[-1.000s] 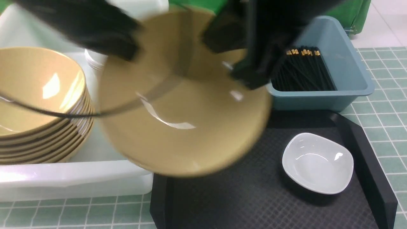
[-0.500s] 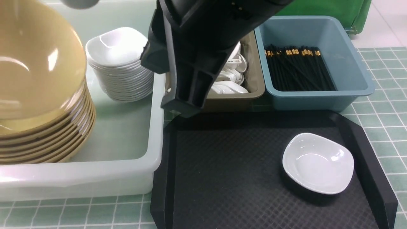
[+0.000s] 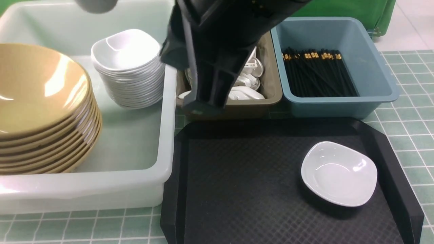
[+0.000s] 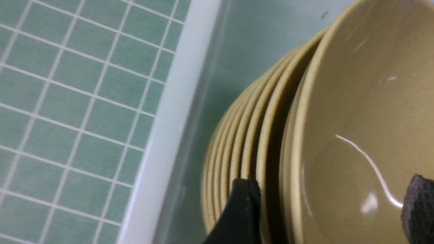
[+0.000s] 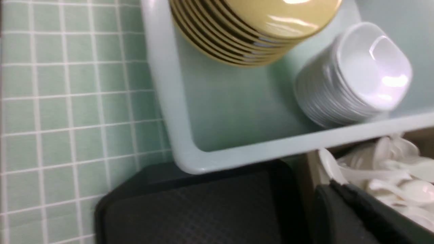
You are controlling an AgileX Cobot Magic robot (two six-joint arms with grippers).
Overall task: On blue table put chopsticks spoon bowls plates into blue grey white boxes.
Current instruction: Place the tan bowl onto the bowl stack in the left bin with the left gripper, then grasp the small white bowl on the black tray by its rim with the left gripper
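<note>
Front view: On the green-tiled tabletop (image 3: 407,125), the white box (image 3: 166,135) at left holds a stack of tan plates (image 3: 40,112) and, farther in, a stack of white bowls (image 3: 130,71). At far centre the grey box (image 3: 271,88) holds spoons (image 3: 245,91). To its right the blue box (image 3: 373,78) holds chopsticks (image 3: 318,74). The black tray (image 3: 244,189) in the near centre carries 1 single white bowl (image 3: 339,174) at its right. The right arm (image 3: 220,44) hangs over the grey box, partly hiding it.

Left wrist view: The left claw (image 4: 330,210) stands wide. 1 of its fingers (image 4: 242,213) is outside the plate stack and the other is over the top plate's hollow.

Right wrist view: The right claw (image 5: 342,206) is nearly shut beside the spoons.
</note>
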